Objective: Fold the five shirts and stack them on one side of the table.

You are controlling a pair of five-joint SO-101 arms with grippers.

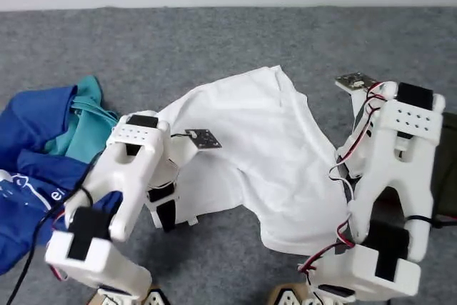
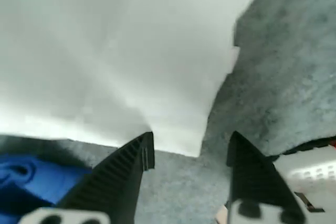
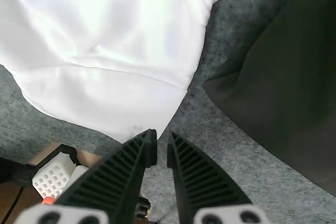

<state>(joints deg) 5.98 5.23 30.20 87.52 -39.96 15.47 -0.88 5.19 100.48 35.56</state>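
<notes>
Tabletop: the grey, carpet-like tabletop (image 1: 214,41) is carrying all the garments, with the two arms standing at its near side.
White shirt: the white shirt (image 1: 264,141) is lying in the middle between the two arms. It is unfolded, partly spread and creasing along its length.
Blue shirt: the blue shirt (image 1: 32,148) is lying in a loose heap at the left edge, beside the left arm, and is not folded.
Teal shirt: the teal shirt (image 1: 86,123) is bunching against the blue shirt on its right side and touching it. It is sitting between the blue shirt and the white shirt.
Black shirt: the black shirt (image 3: 283,77) is lying at the right edge, near the white shirt's right hem. A strip of bare tabletop is showing between the two, and the right arm is standing partly over this shirt.
Left tool: the left tool (image 2: 189,156) is hanging released, its jaws standing wide apart with nothing between them. It is hovering over the near-left corner of the white shirt.
Right tool: the right tool (image 3: 161,142) is hanging clenched, its jaws showing only a sliver of a gap and gripping nothing. Its tips are pointing at the near-right hem of the white shirt, just short of the cloth.
</notes>
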